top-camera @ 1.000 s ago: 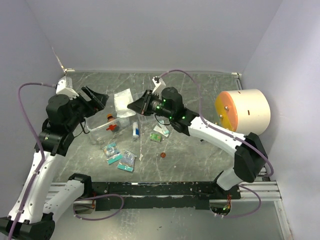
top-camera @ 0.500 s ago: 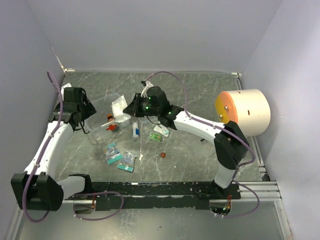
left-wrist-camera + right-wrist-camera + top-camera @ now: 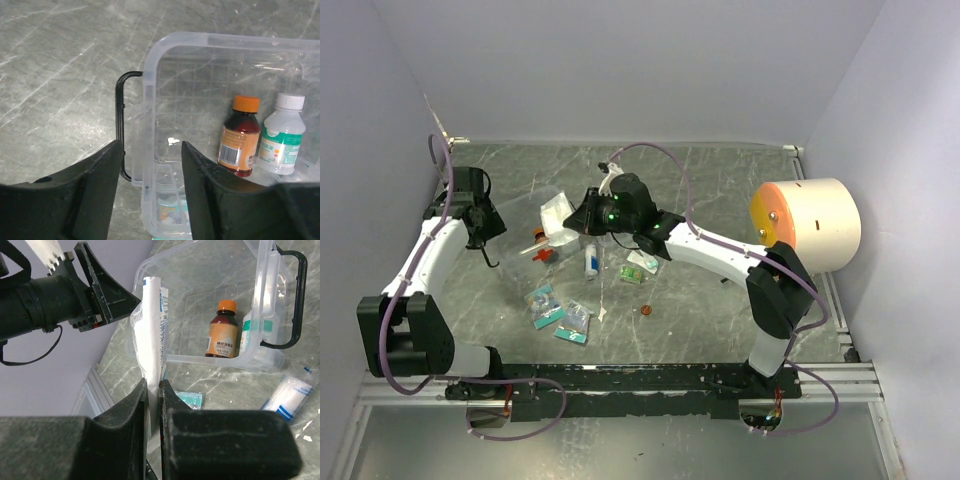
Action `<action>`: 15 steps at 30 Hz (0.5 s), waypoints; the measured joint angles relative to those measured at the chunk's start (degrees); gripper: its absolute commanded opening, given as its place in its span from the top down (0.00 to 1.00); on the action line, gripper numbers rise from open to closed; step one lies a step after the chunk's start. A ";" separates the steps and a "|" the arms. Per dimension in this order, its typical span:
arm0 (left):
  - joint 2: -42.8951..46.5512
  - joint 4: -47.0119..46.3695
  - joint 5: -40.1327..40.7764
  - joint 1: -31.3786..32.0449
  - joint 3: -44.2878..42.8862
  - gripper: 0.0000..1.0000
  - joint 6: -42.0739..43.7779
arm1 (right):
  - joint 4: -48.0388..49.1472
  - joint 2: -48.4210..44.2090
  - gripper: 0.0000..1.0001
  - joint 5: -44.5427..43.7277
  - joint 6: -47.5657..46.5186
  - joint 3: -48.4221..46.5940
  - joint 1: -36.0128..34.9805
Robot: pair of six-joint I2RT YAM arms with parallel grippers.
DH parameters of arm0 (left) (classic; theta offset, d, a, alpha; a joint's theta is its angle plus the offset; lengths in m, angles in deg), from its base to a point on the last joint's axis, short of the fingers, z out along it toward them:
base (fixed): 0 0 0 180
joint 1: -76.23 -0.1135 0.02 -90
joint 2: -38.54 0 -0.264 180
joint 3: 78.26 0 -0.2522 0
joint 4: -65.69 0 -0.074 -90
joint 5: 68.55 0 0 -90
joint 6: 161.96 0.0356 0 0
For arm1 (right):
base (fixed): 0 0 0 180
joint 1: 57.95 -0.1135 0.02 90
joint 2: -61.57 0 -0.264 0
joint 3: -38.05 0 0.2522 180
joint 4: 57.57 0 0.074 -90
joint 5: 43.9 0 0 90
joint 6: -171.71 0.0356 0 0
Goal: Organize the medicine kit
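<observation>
Ideally we brace the medicine kit (image 3: 225,42) with the spread, empty left pincer (image 3: 151,150) as the right pincer (image 3: 153,386) lowers its pinched packet (image 3: 152,325) inside.

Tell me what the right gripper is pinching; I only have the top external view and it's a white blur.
Observer: A flat white plastic packet with blue print, held upright in the shut right gripper, close to the clear plastic box.
Operator: Anything inside the box?
Observer: An amber bottle with an orange cap and a white bottle with a green label, side by side.
Operator: And the left gripper?
Observer: Its jaws are apart, straddling the box wall beside the black handle.
</observation>
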 measured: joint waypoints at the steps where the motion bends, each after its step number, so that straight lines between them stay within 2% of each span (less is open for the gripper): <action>1: -0.46 -0.04 -0.83 -0.02 -0.26 0.46 0.42 | -0.02 0.00 1.00 -0.02 -0.02 0.00 -0.07; 8: -1.84 -0.39 -5.46 -0.13 -0.31 0.54 3.54 | -0.28 0.20 1.00 -0.13 -0.15 -0.13 -0.66; 15: -1.84 -1.70 -11.41 -0.28 -0.20 0.55 4.83 | -3.74 3.91 1.00 -0.72 -0.68 -5.42 -2.14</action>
